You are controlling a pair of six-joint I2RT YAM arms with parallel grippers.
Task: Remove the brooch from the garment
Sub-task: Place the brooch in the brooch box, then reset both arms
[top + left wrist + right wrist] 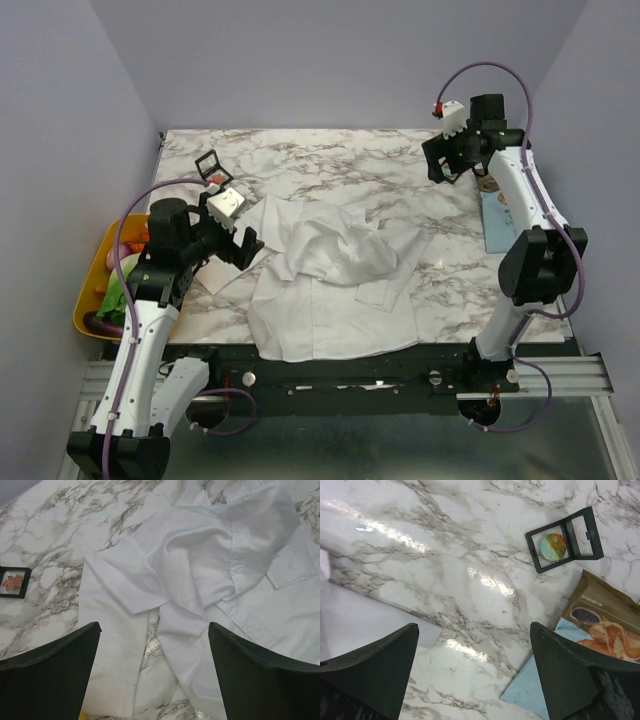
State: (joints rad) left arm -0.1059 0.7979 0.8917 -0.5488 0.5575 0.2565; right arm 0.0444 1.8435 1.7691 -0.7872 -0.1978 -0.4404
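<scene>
The white shirt [320,285] lies crumpled on the marble table, at the middle and near edge. It fills the left wrist view [200,570], with collar and buttons showing. No green and orange-red brooch shows on it in any view; it lies in an open black case by a snack bag. My left gripper [243,246] is open and empty, high above the shirt's left sleeve [107,630]; in its own view the gripper [152,626] frames cloth and table. My right gripper [446,166] is open and empty over bare marble at the far right, away from the shirt [472,626].
An open black square display case lies at the far left [14,581]. Another open display case with a round green-orange brooch lies by the right arm, next to a snack bag [607,615] with a blue lower part. A yellow bin [88,295] hangs off the left edge.
</scene>
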